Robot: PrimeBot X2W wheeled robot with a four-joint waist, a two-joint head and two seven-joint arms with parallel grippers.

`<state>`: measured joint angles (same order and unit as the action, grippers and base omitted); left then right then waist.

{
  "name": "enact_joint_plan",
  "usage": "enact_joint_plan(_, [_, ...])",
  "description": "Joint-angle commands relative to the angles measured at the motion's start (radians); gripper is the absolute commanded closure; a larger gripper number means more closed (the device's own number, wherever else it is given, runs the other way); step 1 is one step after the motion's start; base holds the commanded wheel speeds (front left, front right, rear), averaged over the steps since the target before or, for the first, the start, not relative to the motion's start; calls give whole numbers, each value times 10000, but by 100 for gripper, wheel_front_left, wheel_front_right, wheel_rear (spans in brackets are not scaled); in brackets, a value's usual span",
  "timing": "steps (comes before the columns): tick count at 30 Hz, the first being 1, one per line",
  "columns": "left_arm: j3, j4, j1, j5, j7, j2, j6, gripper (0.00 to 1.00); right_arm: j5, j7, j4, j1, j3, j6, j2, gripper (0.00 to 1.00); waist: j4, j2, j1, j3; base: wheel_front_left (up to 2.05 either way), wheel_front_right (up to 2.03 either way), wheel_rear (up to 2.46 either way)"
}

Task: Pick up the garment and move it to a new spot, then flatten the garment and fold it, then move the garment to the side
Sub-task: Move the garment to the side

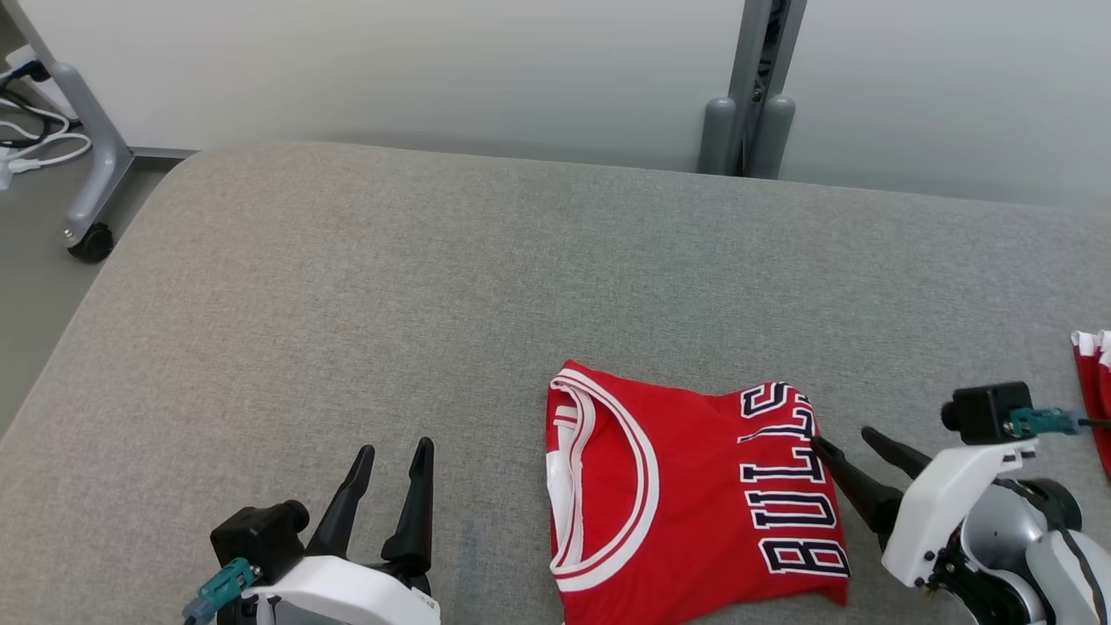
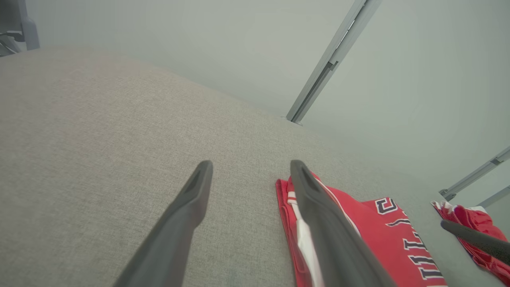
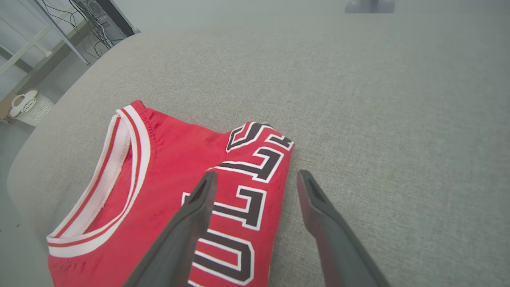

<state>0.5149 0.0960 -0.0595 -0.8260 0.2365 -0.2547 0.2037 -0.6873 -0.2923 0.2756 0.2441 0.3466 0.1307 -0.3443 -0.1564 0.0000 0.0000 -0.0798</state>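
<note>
head view. 1 red jersey (image 1: 694, 495), folded flat, collar toward 9 o'clock, black lettering toward 3 o'clock; lies on grey table (image 1: 434, 286) at 5 o'clock. 2 grippers, 2 dark fingers each. l. gripper (image 1: 396, 447) at 7 o'clock: fingers spread wide, holding nothing, apart from jersey. r. gripper (image 1: 842, 437) at 4 o'clock: fingers spread wide, holding nothing; 1 fingertip over jersey's lettered edge, the other over bare table just beside it. 1 more red cloth (image 1: 1095, 382) at 3 o'clock, cut by frame edge. 1 grey post (image 1: 751, 87) at 1 o'clock; 1 wheeled stand (image 1: 91, 174) at 10 o'clock.
</note>
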Motion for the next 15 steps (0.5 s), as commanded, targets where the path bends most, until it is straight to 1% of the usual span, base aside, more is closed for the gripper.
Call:
enact_joint_plan(1, [9, -20, -61, 77, -48, -52, 40, 0, -180, -225, 143, -225, -217, 3, 36, 0, -90, 0, 0, -44, 0, 0, 0])
enact_joint_plan(8, [51, 24, -116, 80, -37, -41, 53, 0, -675, -1047, 757, -461, -816, 3, 451, 0, -358, 0, 0, -195, 0, 0, 0])
enact_joint_plan(15, [109, 81, -187, 77, -34, -10, 7, 0, -514, -1622, 1461, -134, -1090, 3, 558, 0, -641, 0, 0, -294, 0, 0, 0])
